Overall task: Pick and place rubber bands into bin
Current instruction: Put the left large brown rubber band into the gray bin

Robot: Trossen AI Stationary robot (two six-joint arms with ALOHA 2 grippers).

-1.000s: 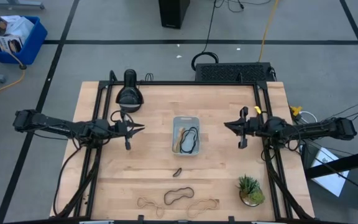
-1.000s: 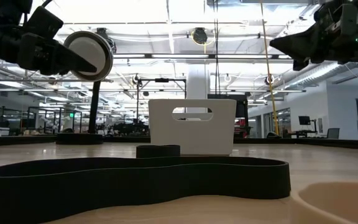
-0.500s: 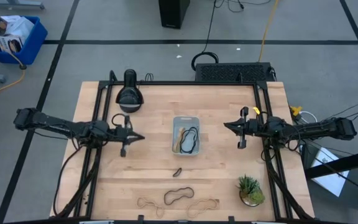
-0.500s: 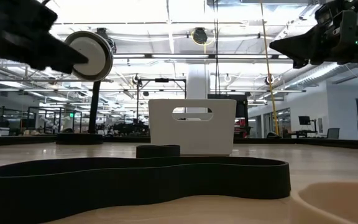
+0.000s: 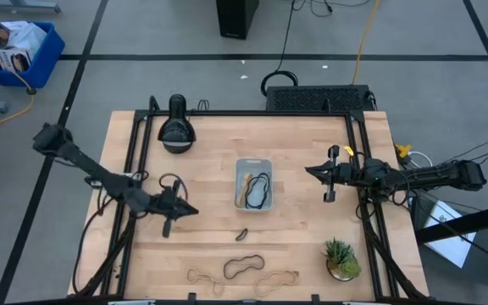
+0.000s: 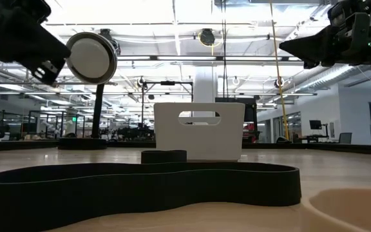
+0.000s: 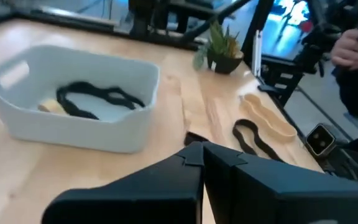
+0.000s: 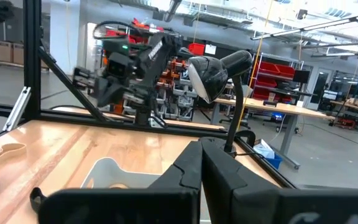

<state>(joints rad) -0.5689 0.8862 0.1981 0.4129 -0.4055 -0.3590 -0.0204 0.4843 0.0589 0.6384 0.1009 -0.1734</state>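
Over the last second your left gripper [image 5: 191, 209] swung away from its spot level with the bin [image 5: 253, 184] and ended nearer the table's front edge, while your right gripper [image 5: 309, 169] stayed put. The bin sat between the two sets of jaws, well apart from each, with a black band [image 5: 260, 188] and a tan band [image 5: 244, 188] already lying inside. Just ahead of the left jaws and a little to the front lay a small dark band [image 5: 241, 234] on the bare wood. Farther toward the front edge were a black loop [image 5: 243, 268] and two tan loops [image 5: 199, 276] and [image 5: 276, 280], close together. Both pairs of fingers were pressed together and carried nothing; the left wrist view was blurred, so that reading is probably right. A potted plant [image 5: 341, 259] stood near the right front corner, and a desk lamp [image 5: 177, 131] behind the left arm.
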